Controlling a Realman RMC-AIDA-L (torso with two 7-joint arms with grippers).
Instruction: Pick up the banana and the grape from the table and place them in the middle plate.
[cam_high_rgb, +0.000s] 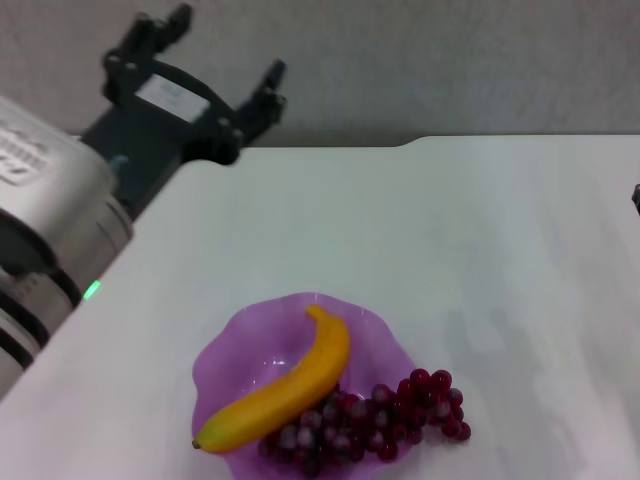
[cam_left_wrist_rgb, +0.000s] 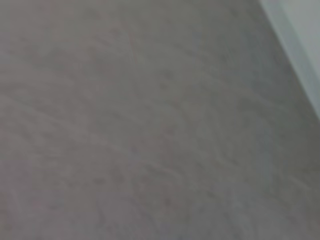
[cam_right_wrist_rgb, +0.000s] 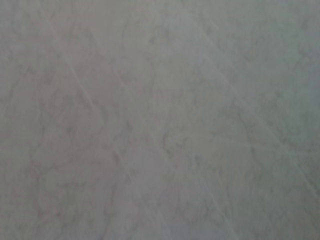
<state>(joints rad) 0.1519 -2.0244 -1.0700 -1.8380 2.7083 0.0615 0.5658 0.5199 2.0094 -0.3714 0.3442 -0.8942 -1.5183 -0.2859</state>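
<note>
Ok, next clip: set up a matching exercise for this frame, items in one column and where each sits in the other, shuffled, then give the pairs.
Items:
1. banana
2. grape
3. middle plate
4. left gripper

Places:
A. raised past the table's far left corner, holding nothing
B. lying diagonally across the dish
C. partly in the dish, one end hanging over its rim on the robot's right
D. on the near part of the white tabletop

Pairs: 1-B, 2-C, 3-D, 4-A
</note>
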